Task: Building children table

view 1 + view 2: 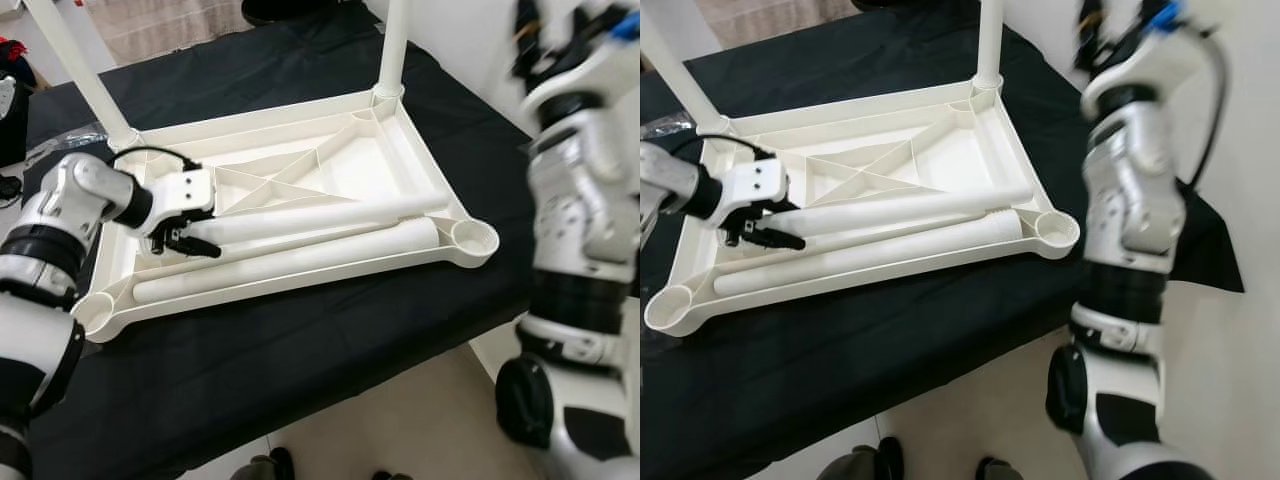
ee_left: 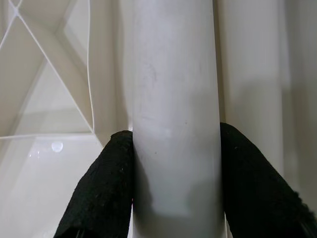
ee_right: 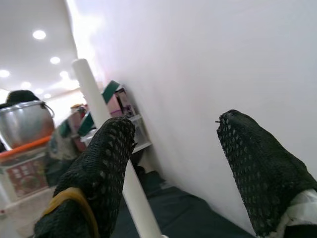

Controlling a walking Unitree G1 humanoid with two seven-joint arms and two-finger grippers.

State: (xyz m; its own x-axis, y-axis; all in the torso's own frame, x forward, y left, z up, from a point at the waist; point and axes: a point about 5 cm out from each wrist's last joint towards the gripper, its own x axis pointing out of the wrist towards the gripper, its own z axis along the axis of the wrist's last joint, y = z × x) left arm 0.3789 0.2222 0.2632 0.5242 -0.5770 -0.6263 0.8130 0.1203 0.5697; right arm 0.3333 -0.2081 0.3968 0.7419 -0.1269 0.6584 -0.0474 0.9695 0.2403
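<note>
Left wrist view: the upper loose leg point(image 2: 176, 124) is being pinched near one end between the two black fingers point(image 2: 106, 188) of the left gripper point(image 1: 186, 238), while that leg is lying across the ribs of the upturned white tabletop point(image 1: 430, 180) on the black-covered surface point(image 1: 300, 370), just beside the lower loose leg point(image 1: 290, 262). Two more legs, the far-left leg point(image 1: 85, 70) and the far-right leg point(image 1: 392, 45), are already standing in their corner sockets. The grip is being taken far off the middle, so the long free end is likely to droop, twist in the fingers, or drag on the ribs and nudge the lower leg if lifted. The near-right socket point(image 1: 474, 238) and near-left socket point(image 1: 92, 310) are sitting well in from the edge of the black-covered surface. The right gripper point(image 3: 171, 163) is being held raised with fingers spread, empty. Both standing legs' tops are being cut off, and the right arm point(image 1: 1130, 190) is being blurred.
</note>
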